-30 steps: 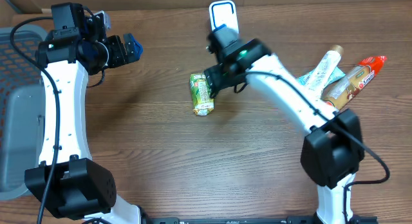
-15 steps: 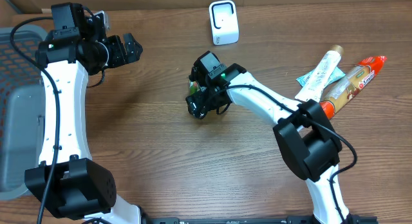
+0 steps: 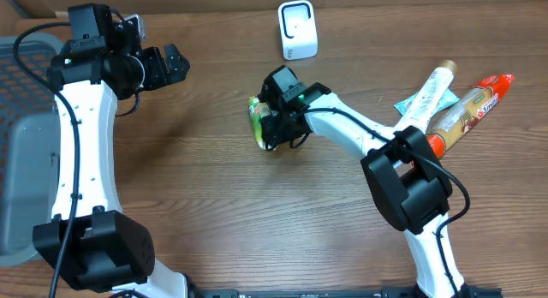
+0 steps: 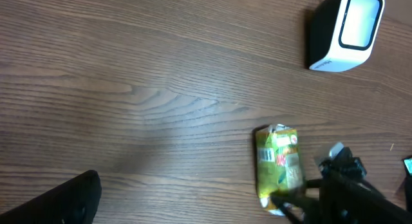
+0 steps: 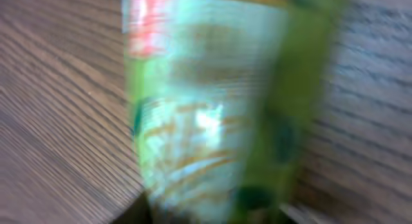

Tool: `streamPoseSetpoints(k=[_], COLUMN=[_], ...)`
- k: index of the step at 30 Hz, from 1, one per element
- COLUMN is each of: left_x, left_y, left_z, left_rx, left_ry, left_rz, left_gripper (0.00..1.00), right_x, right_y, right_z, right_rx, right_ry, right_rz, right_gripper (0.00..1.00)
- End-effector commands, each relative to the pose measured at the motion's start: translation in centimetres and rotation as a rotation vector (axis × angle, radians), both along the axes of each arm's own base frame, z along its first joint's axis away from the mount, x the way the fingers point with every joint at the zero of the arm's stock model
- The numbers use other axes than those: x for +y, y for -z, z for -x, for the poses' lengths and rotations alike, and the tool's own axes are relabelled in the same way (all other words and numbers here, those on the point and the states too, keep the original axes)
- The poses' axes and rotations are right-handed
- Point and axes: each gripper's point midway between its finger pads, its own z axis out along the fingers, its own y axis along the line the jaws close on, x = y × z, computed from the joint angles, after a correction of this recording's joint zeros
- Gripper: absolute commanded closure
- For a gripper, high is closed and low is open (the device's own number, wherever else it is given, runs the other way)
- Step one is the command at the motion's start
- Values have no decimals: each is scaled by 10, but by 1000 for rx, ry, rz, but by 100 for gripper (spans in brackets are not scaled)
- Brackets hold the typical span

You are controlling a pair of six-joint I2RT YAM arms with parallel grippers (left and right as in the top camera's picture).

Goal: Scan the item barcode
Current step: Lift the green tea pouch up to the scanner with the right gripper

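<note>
right gripper (image 3: 271,132) sits over the green pouch (image 3: 256,116), hiding most of it. the pouch lies flat on the table (image 3: 214,212), about mid-width. the right wrist view is all blurred pouch, so cannot tell if the fingers pinch it or only straddle it. the pouch's long axis runs near-to-far, slightly tilted. the scanner (image 3: 297,29) stands beyond its far end, a little to the right. judgement: the right arm is much the nearer, and the carry goes outward toward the scanner. left gripper (image 3: 169,64) is spread wide and empty, well apart at far left.
</note>
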Motion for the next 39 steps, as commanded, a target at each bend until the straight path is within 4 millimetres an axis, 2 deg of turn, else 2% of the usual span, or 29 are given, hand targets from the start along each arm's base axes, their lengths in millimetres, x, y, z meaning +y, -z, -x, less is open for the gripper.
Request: streamPoseSetpoints(k=[1, 3, 6, 9, 11, 15, 20, 23, 29, 36, 39], left_x=[1, 1, 1, 1, 1, 1, 1, 1, 1, 1, 1], left_y=[-10, -10, -10, -10, -10, -10, -10, -10, -10, -10, -10], left_z=[-2, -2, -2, -2, -2, -2, -2, -2, -2, -2, -2], left_rx=[-27, -26, -26, -26, -27, -26, -26, -26, -26, -27, -26], left_ry=[-11, -10, -10, -10, -10, -10, -11, -10, -11, -10, -10], left_rz=[-5, -5, -5, -5, -5, -5, -5, -5, -5, -5, -5], left_gripper=[1, 0, 1, 0, 1, 1, 0, 0, 1, 1, 1], right_x=[-10, -11, -16, -21, -28, -53, -89, -104, -111, -111, -111], right_y=[6, -10, -49, -103, -150, -224, -282, -305, -322, -336, -329], right_z=[1, -1, -9, -13, -9, -2, 3, 7, 12, 18, 10], right_rx=[78, 89, 93, 83, 60, 19, -16, -34, -74, -112, -115], right_ry=[19, 0, -14, -71, -155, -255, -293, -323, -330, -351, -305], right_rz=[-30, -86, -207, -399, -577, -860, -1071, -1160, -1158, -1151, -1095], right_gripper=[91, 96, 96, 96, 96, 96, 96, 96, 96, 96, 96])
